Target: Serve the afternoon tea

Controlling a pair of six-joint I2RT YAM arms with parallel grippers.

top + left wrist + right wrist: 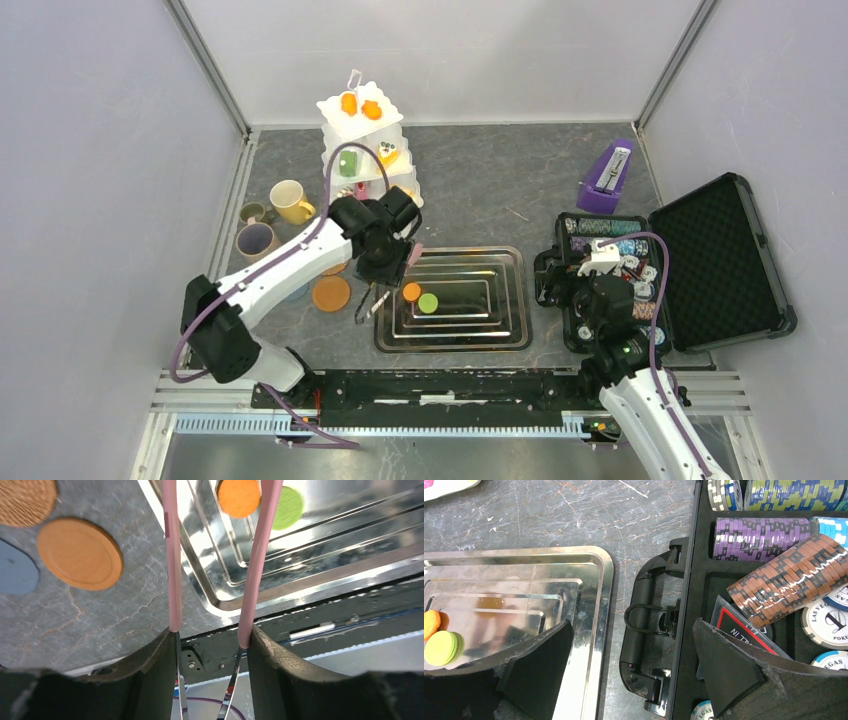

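My left gripper (386, 262) is shut on a pair of tongs (368, 305) with pink arms (172, 580), held over the left edge of the steel tray (455, 338). An orange biscuit (411, 291) and a green biscuit (428, 303) lie in the tray; in the left wrist view the orange one (239, 497) sits between the tong arms and the green one (291, 507) just outside them. The white three-tier stand (365, 140) with toy cakes is at the back. The yellow mug (290, 201), beige-lilac mug (256, 240) and small green mug (252, 212) stand left. My right gripper (634, 630) is open and empty.
Round coasters lie left of the tray: an orange one (80, 553), a cork one (25, 500) and a blue one (15, 572). The open black poker chip case (720, 260) is on the right, under my right arm. A purple metronome (608, 178) stands behind it.
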